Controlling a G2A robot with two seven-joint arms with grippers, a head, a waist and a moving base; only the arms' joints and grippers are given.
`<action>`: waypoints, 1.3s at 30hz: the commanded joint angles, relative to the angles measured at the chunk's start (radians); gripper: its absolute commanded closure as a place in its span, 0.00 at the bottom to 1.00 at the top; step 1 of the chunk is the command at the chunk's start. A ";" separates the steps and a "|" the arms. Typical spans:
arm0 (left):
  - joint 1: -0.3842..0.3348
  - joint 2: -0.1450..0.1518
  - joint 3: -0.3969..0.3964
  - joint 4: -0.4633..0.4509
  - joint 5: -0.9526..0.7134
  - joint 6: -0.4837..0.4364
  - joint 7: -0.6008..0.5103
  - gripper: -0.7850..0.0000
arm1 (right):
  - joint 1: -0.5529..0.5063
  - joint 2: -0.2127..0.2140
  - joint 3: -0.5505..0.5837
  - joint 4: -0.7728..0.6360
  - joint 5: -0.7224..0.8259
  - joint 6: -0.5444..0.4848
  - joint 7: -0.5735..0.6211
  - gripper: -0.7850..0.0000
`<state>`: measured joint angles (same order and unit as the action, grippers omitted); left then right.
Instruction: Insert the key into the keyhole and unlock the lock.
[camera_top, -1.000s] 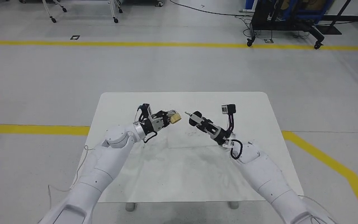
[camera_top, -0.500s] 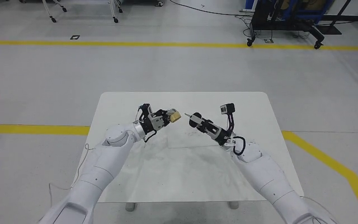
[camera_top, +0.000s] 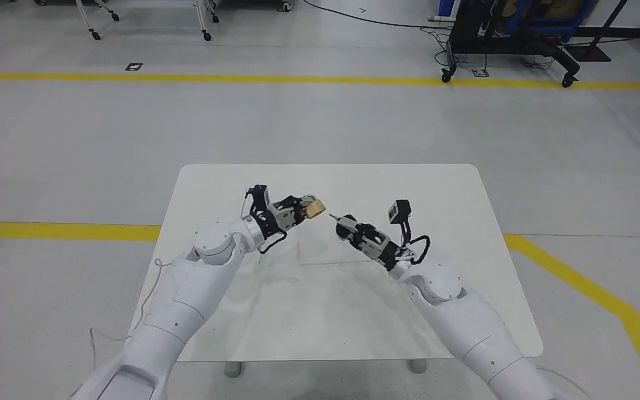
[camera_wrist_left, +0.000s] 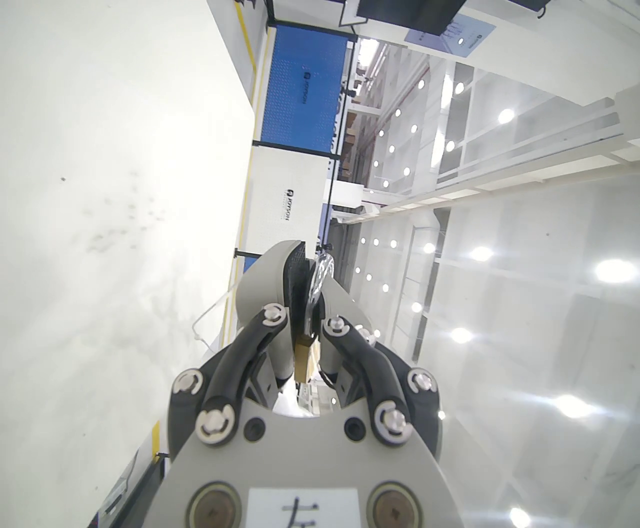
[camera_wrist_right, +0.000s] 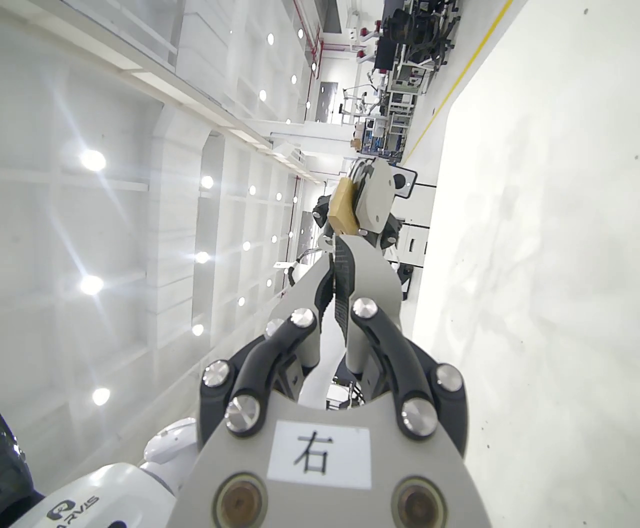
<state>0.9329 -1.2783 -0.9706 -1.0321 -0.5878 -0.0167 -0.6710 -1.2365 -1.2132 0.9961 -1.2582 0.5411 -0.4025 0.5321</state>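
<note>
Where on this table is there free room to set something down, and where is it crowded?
The table is bare along its far edge, at both far corners, and in the middle of its near half. It is crowded above the centre, where the left gripper with the padlock faces the right gripper with the key.

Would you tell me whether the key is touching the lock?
Cannot tell. In the top view the key tip lies close to the lock, but neither a gap nor contact shows plainly.
</note>
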 joint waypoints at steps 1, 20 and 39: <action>0.002 -0.001 0.004 -0.012 0.025 0.012 0.021 1.00 | -0.015 -0.001 -0.002 -0.030 -0.009 0.016 -0.023 1.00; 0.001 -0.011 -0.004 -0.018 0.066 0.044 0.035 1.00 | 0.006 -0.033 -0.029 -0.051 -0.027 0.181 -0.140 1.00; 0.017 -0.030 -0.026 -0.026 0.039 0.096 0.160 1.00 | 0.003 -0.042 -0.004 -0.051 -0.023 0.181 -0.147 1.00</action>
<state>0.9491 -1.3077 -0.9945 -1.0585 -0.5416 0.0797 -0.4994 -1.2333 -1.2554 0.9923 -1.3091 0.5180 -0.2212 0.3846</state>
